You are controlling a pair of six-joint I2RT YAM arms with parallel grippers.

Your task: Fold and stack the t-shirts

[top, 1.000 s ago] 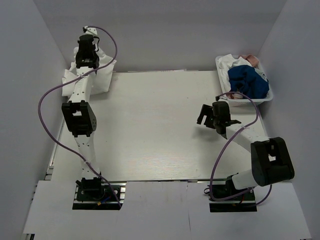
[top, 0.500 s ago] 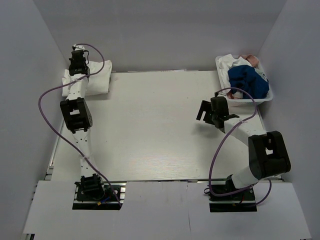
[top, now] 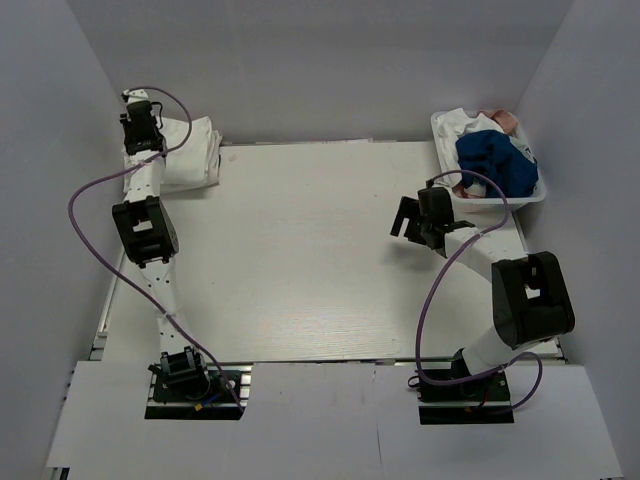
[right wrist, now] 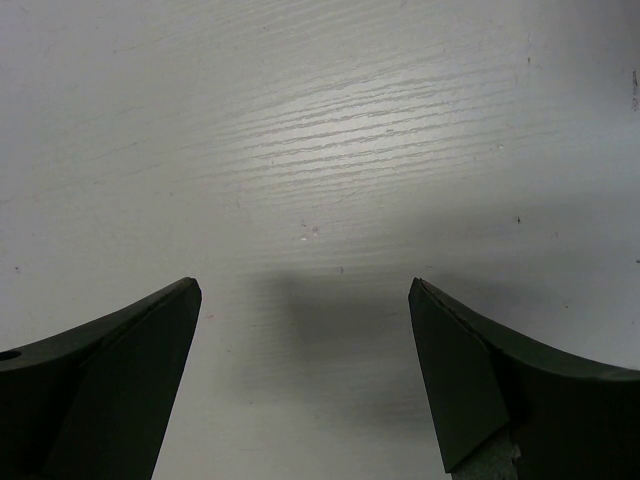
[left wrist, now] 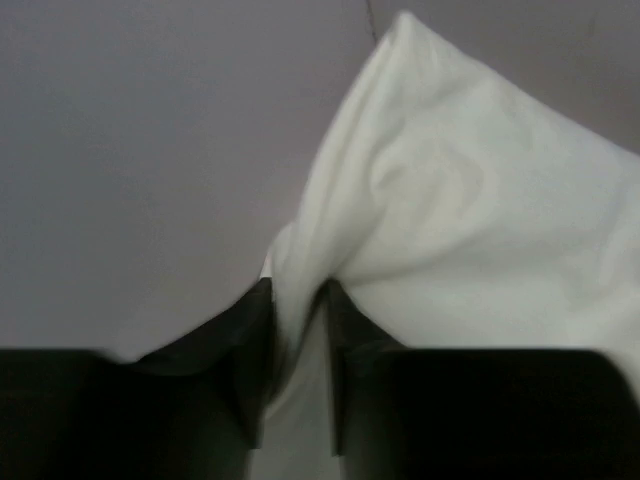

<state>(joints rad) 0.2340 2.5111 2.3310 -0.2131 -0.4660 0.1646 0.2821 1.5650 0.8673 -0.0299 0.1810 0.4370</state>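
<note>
The folded white t-shirts [top: 192, 150] lie in a pile at the table's far left corner. My left gripper [top: 143, 148] reaches over the pile's left end, next to the wall. In the left wrist view its fingers stand close together on a pulled-up fold of white t-shirt [left wrist: 470, 200], and the cloth fills the narrow gap at the left gripper [left wrist: 298, 300]. No black print shows. My right gripper [top: 408, 225] hovers over bare table at the right, left of the basket. The right gripper [right wrist: 305, 290] is wide open, with only tabletop between its fingers.
A white basket [top: 446, 165] stands at the far right corner. It holds a blue cloth [top: 497, 162], a white cloth [top: 464, 123] and something pink [top: 502, 120]. Grey walls close in on the left, the back and the right.
My left arm has swung down and to the left, and the shirt that hung loose now lies flat on the pile. The right gripper has drifted slightly towards the basket, still open.
</note>
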